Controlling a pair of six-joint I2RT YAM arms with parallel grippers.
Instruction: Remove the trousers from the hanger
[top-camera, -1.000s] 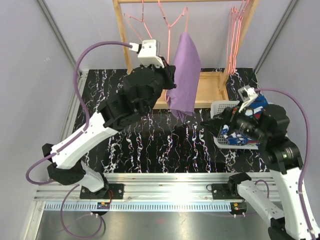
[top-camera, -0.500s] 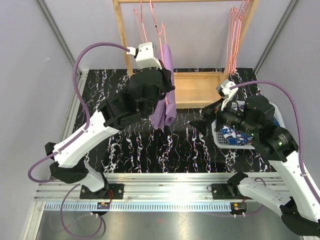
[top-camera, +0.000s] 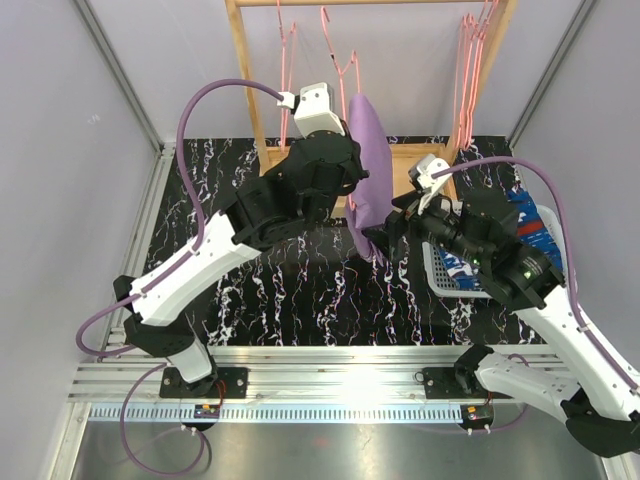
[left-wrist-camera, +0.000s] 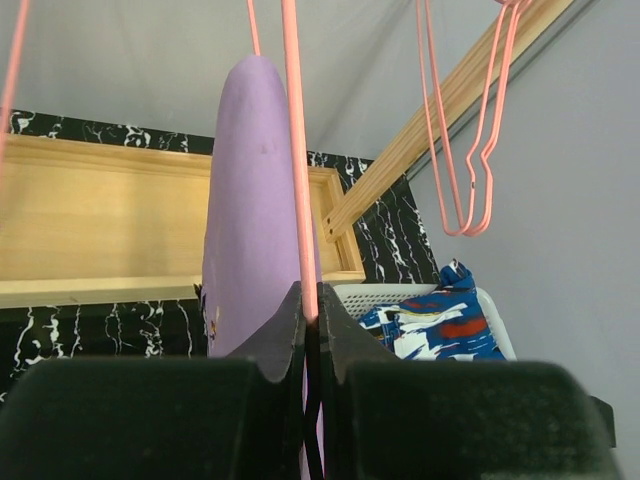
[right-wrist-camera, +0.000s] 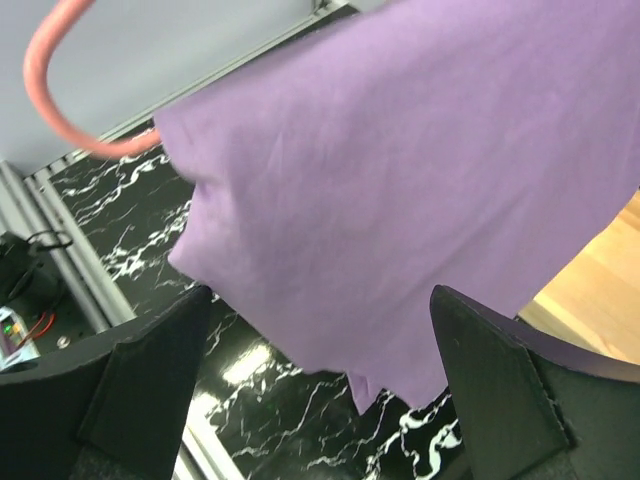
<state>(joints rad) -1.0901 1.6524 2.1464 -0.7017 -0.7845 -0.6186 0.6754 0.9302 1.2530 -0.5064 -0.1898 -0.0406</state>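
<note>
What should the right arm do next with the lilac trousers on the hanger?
Probably ease the right gripper forward and close it on the lilac trousers: its jaws are open with the cloth's lower edge between them, while the left gripper is shut on the pink hanger, steadying it.

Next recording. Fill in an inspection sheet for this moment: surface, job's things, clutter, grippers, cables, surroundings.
Surface: black, white-veined table.
Job's things: lilac trousers hang on a pink hanger; patterned trousers lie in the white basket.
Clutter: spare pink hangers on the wooden rack.
Grippers: left gripper shut on the pink hanger's wire; right gripper open, its fingers either side of the lilac cloth's lower edge.
Cables: purple cables arch from both wrists; no snag seen.
Surroundings: grey walls; metal rail at the near edge.
</note>
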